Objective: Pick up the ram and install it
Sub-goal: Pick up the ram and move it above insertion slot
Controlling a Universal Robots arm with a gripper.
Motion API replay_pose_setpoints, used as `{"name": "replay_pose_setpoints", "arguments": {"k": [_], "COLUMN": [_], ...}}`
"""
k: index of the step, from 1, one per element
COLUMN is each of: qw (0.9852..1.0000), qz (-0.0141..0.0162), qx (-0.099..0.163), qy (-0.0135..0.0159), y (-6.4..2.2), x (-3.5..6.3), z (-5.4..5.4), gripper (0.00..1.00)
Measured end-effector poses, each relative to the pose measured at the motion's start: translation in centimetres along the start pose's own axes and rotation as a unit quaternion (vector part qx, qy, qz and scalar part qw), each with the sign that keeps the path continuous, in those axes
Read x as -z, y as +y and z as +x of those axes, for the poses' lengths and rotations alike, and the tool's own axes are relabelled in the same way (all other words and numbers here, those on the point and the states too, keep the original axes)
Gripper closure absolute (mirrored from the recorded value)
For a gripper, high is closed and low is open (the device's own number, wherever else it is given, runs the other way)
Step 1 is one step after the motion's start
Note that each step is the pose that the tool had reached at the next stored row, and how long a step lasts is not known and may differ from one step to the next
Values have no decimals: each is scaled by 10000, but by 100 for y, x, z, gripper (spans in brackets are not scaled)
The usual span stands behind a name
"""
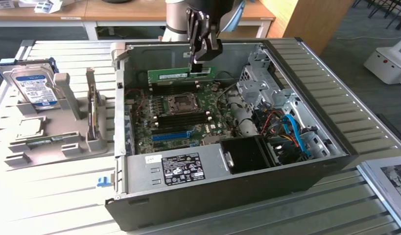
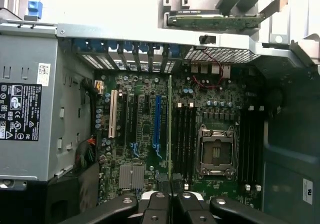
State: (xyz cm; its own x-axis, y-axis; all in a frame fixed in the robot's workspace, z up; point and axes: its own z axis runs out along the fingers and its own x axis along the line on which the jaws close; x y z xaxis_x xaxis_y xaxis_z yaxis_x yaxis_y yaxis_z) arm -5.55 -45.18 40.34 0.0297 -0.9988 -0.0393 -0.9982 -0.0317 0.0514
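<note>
My gripper (image 1: 201,67) is shut on the ram (image 1: 180,75), a slim green stick with a white sticker. It grips the stick near the end toward the exterior view's right. The ram hangs level above the motherboard (image 1: 177,115) inside the open computer case (image 1: 305,142), between the blue slot and the black memory slots (image 1: 177,88) on the power supply's side of the CPU socket (image 1: 182,102). In the wrist view the ram (image 2: 170,129) appears edge-on as a thin line running out from the gripper (image 2: 170,185), beside the black slots (image 2: 185,139) and apart from the blue expansion slot (image 2: 157,124).
A silver hard drive (image 1: 35,88) with a blue label stands in a grey holder (image 1: 76,142) at the exterior view's left. Inside the case are the power supply (image 1: 180,166), a black fan shroud (image 1: 249,154), a metal drive cage (image 1: 259,83) and blue cables (image 1: 295,134).
</note>
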Motion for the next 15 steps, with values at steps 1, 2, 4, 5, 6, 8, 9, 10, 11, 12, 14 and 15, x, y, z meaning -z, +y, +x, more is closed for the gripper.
{"name": "replay_pose_setpoints", "arguments": {"k": [1,2,4,5,6,8,9,10,11,12,14,15], "qw": [10000,10000,10000,10000,10000,10000,10000,10000,10000,10000,10000,10000], "qz": [0,-1,0,0,0,0,0,0,0,0,0,0], "qx": [1,1,1,1,1,2,2,2,2,1,0,0], "qy": [-6,-12,-25,-28,-32,-36,-38,-38,-38,-39,-42,-44], "y": [-2,-4,-6,-7,-8,-10,-11,-12,-13,-14,-15,-16], "x": [-6,-15,-40,-57,-75,-112,-128,-142,-157,-173,-207,-224], "z": [1,2,3,3,4,6,6,7,7,8,10,10], "gripper": [88,88,88,88,88,88,88,88,88,88,88,88]}}
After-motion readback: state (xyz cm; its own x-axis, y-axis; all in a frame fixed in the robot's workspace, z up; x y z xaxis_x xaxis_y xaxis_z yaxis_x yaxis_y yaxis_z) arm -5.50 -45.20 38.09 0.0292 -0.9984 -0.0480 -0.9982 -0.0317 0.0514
